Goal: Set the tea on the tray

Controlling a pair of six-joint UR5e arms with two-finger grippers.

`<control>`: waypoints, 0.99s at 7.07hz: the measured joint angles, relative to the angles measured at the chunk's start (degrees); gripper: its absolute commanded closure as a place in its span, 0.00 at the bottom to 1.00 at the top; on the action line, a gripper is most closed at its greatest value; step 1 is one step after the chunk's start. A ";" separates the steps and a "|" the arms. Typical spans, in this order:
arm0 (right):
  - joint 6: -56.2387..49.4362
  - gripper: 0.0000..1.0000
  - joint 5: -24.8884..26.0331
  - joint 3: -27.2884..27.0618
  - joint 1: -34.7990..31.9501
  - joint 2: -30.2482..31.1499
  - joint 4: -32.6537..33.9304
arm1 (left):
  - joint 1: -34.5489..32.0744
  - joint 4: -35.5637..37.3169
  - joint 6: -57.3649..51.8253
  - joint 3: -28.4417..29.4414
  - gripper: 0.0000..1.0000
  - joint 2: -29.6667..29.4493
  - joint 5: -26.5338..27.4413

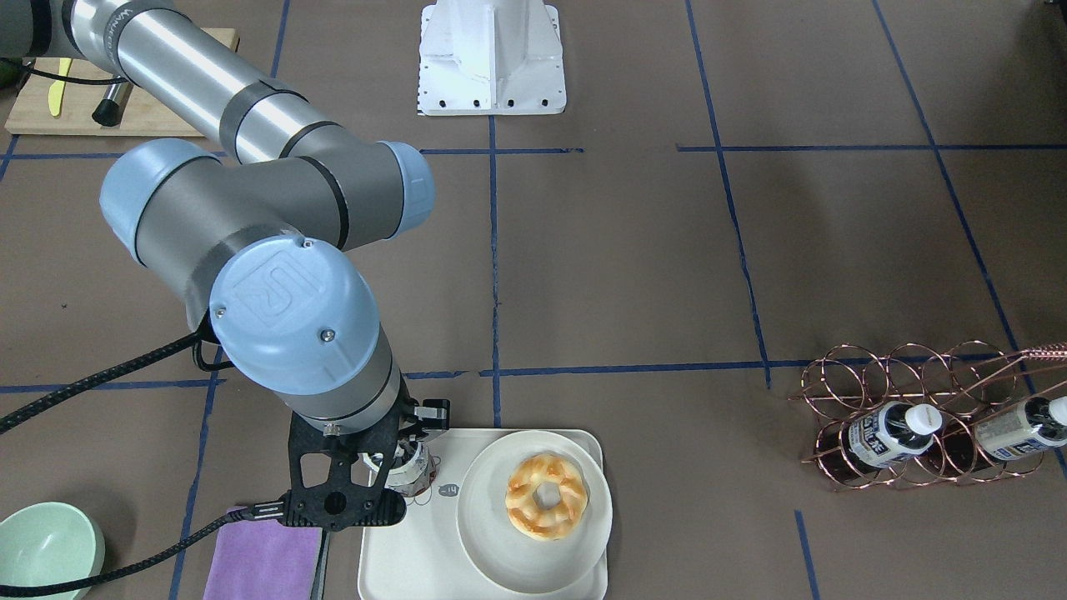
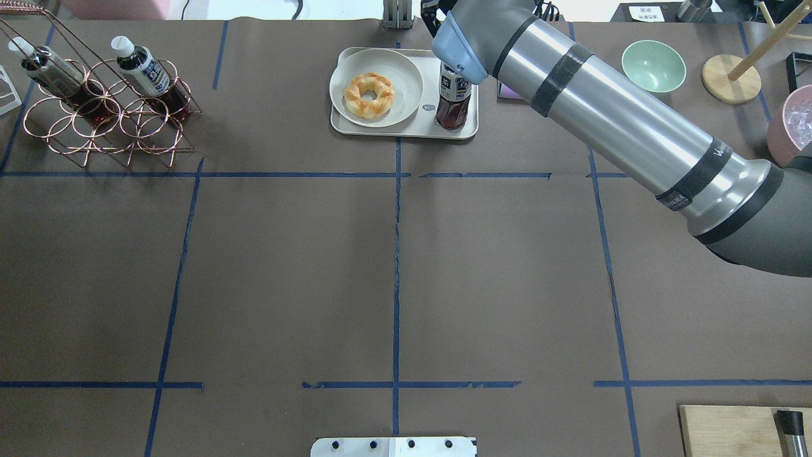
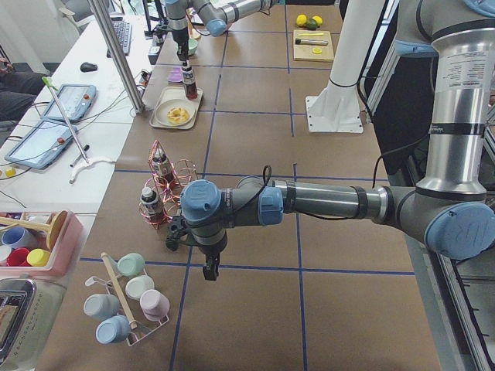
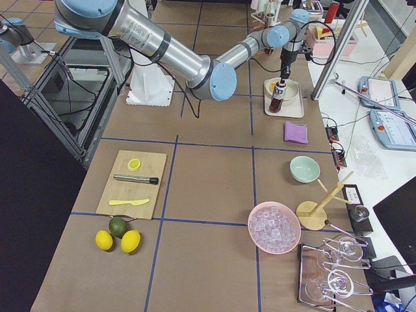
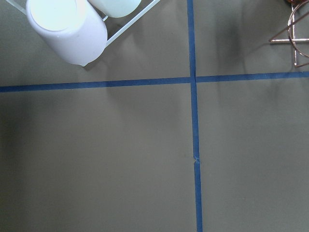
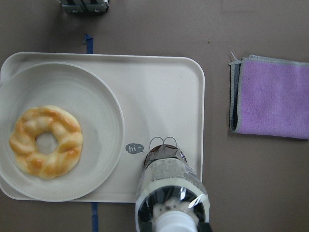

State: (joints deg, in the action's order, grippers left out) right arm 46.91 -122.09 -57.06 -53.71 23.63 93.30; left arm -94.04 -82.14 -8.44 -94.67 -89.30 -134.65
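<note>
The tea (image 6: 169,188) is standing upright on the tray (image 6: 159,92), long axis vertical, white cap pointing up, at the lower middle of the right wrist view, just right of the plate (image 6: 96,92). The overhead view is hiding the cap behind the arm (image 2: 602,108); the wrist view is showing it. The right gripper (image 1: 408,457) is hanging over the tea; clasping or released, I cannot tell. The left gripper (image 3: 209,270) is empty; open or closed, I cannot tell either.

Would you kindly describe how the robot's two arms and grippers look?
Both the right arm and left arm have silver tubes, grey joints and light-blue UR-logo caps. A black braided cable runs to the right wrist's black bracket. The left gripper is black.
</note>
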 measured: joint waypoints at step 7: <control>-18.12 0.00 -5.24 -13.77 -9.33 8.64 13.75 | 0.08 0.03 -0.05 0.51 0.00 -0.01 0.08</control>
State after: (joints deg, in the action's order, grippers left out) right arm 28.79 -127.33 -70.83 -63.04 32.27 107.05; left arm -93.97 -82.11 -8.49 -94.16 -89.31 -134.57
